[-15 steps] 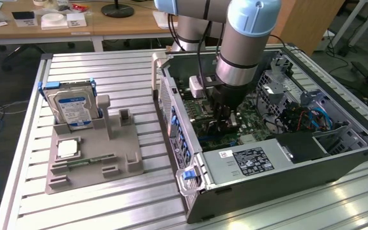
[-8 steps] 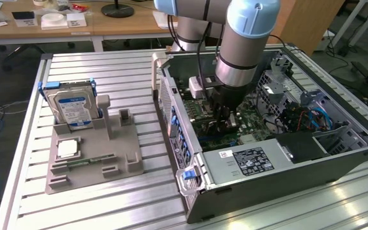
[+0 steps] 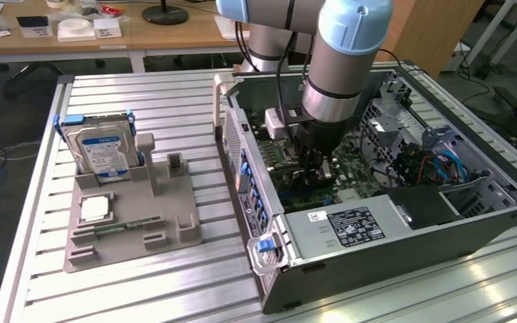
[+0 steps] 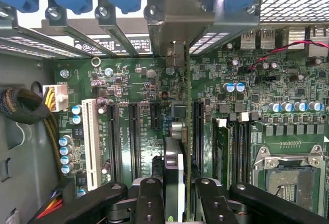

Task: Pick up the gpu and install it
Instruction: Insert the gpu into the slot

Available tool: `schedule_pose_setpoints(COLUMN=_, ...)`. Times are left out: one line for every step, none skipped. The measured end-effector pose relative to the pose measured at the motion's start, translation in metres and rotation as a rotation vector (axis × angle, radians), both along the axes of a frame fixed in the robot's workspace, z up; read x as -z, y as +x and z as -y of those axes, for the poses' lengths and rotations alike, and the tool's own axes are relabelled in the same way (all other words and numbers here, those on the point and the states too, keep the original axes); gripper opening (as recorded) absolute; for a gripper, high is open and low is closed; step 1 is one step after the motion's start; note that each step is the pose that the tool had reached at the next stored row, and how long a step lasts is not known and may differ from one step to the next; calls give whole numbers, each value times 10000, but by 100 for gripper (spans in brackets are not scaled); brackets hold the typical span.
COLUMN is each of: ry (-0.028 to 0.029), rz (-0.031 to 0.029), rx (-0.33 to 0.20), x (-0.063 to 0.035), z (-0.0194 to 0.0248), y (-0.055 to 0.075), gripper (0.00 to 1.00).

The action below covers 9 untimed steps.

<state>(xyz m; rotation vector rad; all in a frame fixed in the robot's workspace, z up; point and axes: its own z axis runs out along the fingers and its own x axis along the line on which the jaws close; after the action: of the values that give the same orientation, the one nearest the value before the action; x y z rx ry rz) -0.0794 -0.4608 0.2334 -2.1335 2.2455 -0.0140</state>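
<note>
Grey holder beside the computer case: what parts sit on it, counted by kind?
Hard drive: 1
Square silver chip: 1
Narrow green memory stick: 1
Total: 3

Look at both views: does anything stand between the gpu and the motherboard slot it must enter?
Nothing visible does. The claw holds the gpu edge-on above the motherboard, its metal bracket already by the rear slots.

Table (image 3: 151, 282): ribbed bare metal, bright sheen. Computer case (image 3: 402, 259): dull grey sheet metal, perforated panels. Holder tray (image 3: 128, 225): matt beige plastic. Hard drive (image 3: 104, 153): silver metal, glossy label. Motherboard (image 4: 139, 80): green, glossy. Gripper (image 4: 175, 203) fingers (image 4: 149, 203): matt black. Far desk (image 3: 196, 30): wood.
</note>
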Motion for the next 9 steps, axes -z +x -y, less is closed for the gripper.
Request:
schedule_pose_setpoints(ry=3, rz=0, rx=0, x=0, z=0, y=0, gripper=28)
schedule_pose_setpoints(ry=4, rz=0, rx=1, x=0, z=0, y=0, gripper=28)
schedule_pose_setpoints(ry=6, rz=-1, rx=0, x=0, z=0, y=0, gripper=28)
schedule_pose_setpoints(ry=7, rz=0, rx=0, x=0, z=0, y=0, gripper=28)
schedule_pose_setpoints(ry=9, rz=0, rx=1, x=0, z=0, y=0, gripper=28)
schedule_pose_setpoints(ry=11, rz=0, rx=1, x=0, z=0, y=0, gripper=28)
schedule_pose_setpoints(ry=13, rz=0, rx=0, x=-1, z=0, y=0, gripper=28)
schedule_pose_setpoints(ry=12, rz=0, rx=0, x=-5, z=-2, y=0, gripper=28)
schedule_pose_setpoints(ry=10, rz=-2, rx=-2, x=-14, z=-3, y=1, gripper=28)
